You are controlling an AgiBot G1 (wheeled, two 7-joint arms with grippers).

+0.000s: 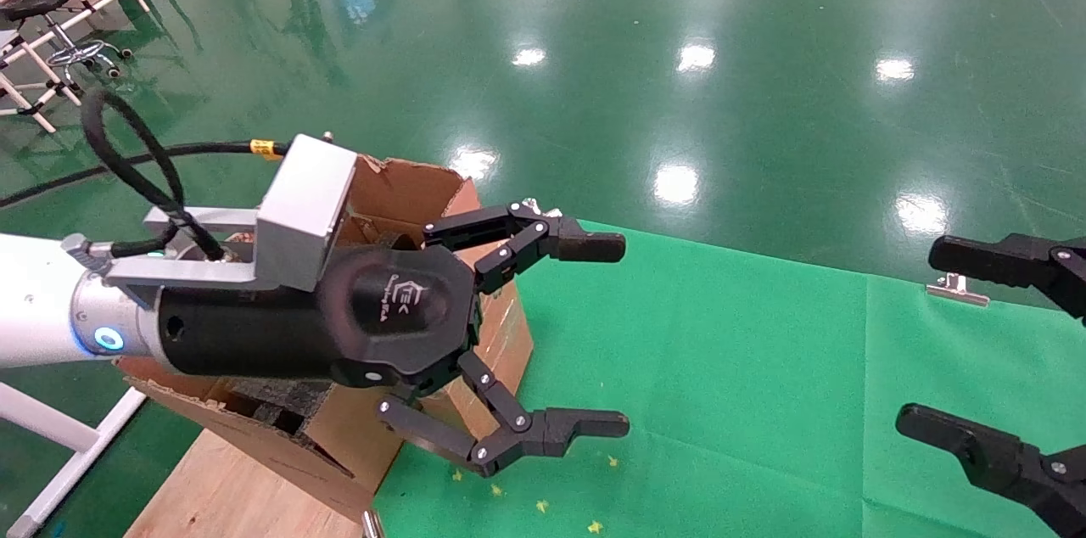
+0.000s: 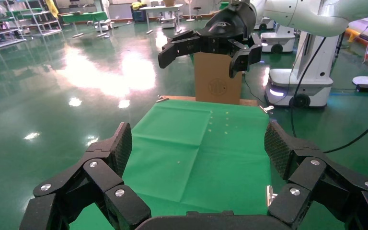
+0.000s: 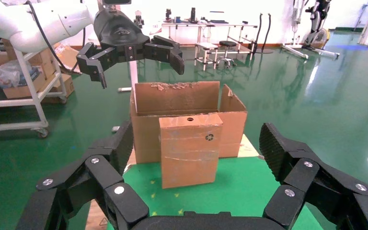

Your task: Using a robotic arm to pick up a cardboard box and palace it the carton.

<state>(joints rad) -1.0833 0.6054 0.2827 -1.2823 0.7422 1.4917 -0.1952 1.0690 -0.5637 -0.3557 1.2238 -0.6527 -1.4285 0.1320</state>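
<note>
While the carton (image 1: 399,207) sits at the counter's left end, flaps up and ragged, the robotic arm (image 1: 51,313) hangs just above it, its left pincer (image 1: 594,334) spread wide and holding nothing, likely so it can either come down over a load or clear the opening. From the right wrist view the cardboard box (image 3: 189,149) stands upright on the green cloth (image 1: 721,368), just in front of the carton and not yet inside it; the head view hides it behind the arm. One carton, one cardboard box, two pincers counted. Farther right, the right pincer (image 1: 1005,360) waits at the counter's far end, also wide apart and empty, pointed toward the box. Judged from this, the pick is not yet made. Black foam (image 1: 280,402) shows inside the carton, probably as padding.
</note>
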